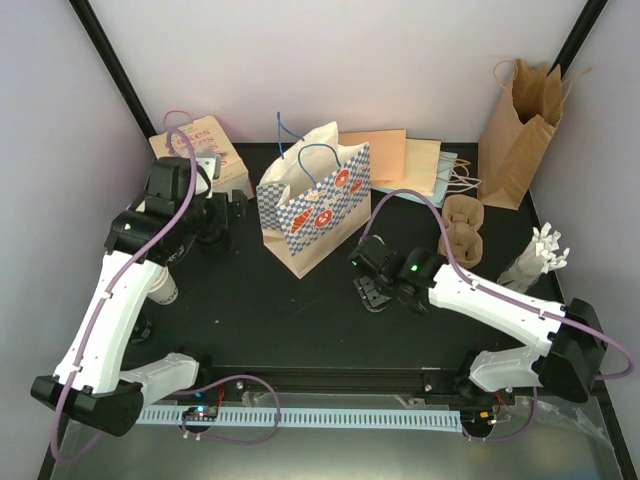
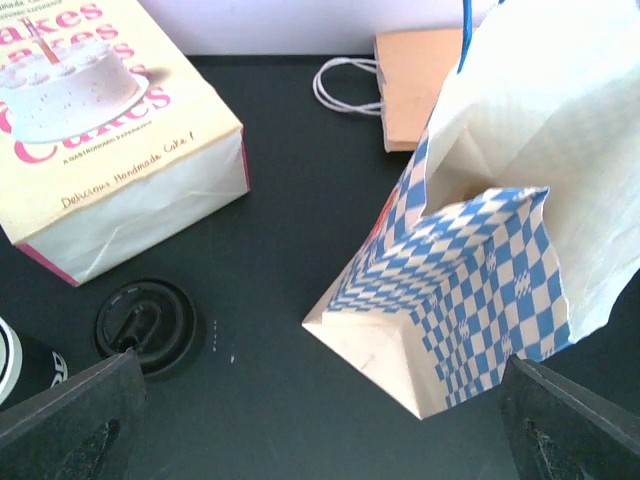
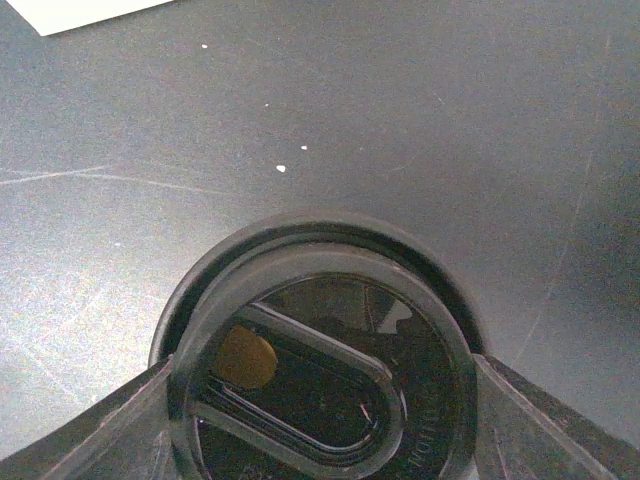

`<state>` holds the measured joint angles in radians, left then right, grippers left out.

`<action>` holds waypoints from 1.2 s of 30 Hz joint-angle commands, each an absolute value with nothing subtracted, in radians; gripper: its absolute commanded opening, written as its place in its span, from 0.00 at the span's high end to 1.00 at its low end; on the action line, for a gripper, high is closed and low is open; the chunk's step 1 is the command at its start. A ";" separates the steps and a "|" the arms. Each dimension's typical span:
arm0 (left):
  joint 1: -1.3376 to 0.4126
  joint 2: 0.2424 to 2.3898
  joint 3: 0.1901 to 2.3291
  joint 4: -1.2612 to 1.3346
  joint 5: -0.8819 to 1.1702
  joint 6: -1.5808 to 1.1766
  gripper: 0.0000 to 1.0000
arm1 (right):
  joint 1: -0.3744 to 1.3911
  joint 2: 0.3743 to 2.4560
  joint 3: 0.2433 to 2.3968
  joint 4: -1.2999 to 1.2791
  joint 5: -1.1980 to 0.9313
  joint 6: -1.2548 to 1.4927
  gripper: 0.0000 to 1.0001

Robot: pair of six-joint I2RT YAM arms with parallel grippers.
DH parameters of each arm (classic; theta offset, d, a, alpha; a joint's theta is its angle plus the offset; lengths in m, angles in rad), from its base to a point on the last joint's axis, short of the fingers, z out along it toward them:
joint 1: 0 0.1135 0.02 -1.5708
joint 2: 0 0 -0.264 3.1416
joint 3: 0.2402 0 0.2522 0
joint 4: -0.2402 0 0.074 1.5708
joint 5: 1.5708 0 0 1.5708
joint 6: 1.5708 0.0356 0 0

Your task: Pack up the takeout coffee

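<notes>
My right gripper (image 1: 370,288) is low over the table in front of the checkered bag. In the right wrist view its jaws (image 3: 320,400) press both sides of a round black lid (image 3: 320,370); what is under the lid is hidden. My left gripper (image 1: 222,215) is open and empty left of the bag, and in the left wrist view (image 2: 320,410) its fingers (image 2: 80,410) stand wide apart. A second black lid (image 2: 146,325) lies flat on the table beside the cake box. A holder of white plastic cutlery stands at the right. A cup (image 1: 165,287) stands under the left arm.
The blue-and-white checkered paper bag (image 1: 315,212) stands open mid-table and also shows in the left wrist view (image 2: 480,280). A cake box (image 1: 200,150) lies back left. A brown paper bag (image 1: 520,120), flat bags (image 1: 405,160) and a cardboard cup carrier (image 1: 462,230) are back right.
</notes>
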<state>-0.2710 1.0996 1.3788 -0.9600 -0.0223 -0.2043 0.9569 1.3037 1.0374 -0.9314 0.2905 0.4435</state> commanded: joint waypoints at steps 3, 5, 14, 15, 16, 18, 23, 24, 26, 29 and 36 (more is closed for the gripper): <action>-0.255 1.142 1.456 -0.944 0.003 -0.174 0.01 | 0.948 1.277 1.023 -0.912 0.285 0.441 0.27; -0.255 1.146 1.458 -0.941 0.013 -0.170 0.01 | 0.948 1.280 1.019 -0.909 0.277 0.438 0.27; -0.253 1.133 1.441 -0.945 0.007 -0.157 0.01 | 0.948 1.310 1.012 -0.896 0.253 0.431 0.27; -0.254 1.131 1.438 -0.945 0.006 -0.157 0.01 | 0.947 1.313 1.012 -0.896 0.252 0.431 0.27; -0.253 1.130 1.436 -0.945 0.006 -0.156 0.01 | 0.948 1.316 1.011 -0.895 0.251 0.429 0.27; -0.253 1.128 1.432 -0.945 0.005 -0.155 0.01 | 0.948 1.323 1.011 -0.892 0.249 0.428 0.27; -0.253 1.127 1.429 -0.944 0.003 -0.152 0.01 | 0.948 1.336 1.011 -0.888 0.244 0.423 0.27; -0.253 1.126 1.428 -0.945 0.003 -0.151 0.01 | 0.948 1.339 1.012 -0.887 0.241 0.422 0.27; -0.253 1.124 1.426 -0.945 0.001 -0.150 0.01 | 0.948 1.341 1.011 -0.887 0.240 0.419 0.27; -0.253 1.123 1.424 -0.946 0.000 -0.149 0.01 | 0.948 1.348 1.012 -0.886 0.239 0.417 0.26; -0.252 1.120 1.418 -0.947 -0.003 -0.146 0.01 | 0.948 1.361 1.017 -0.885 0.236 0.412 0.26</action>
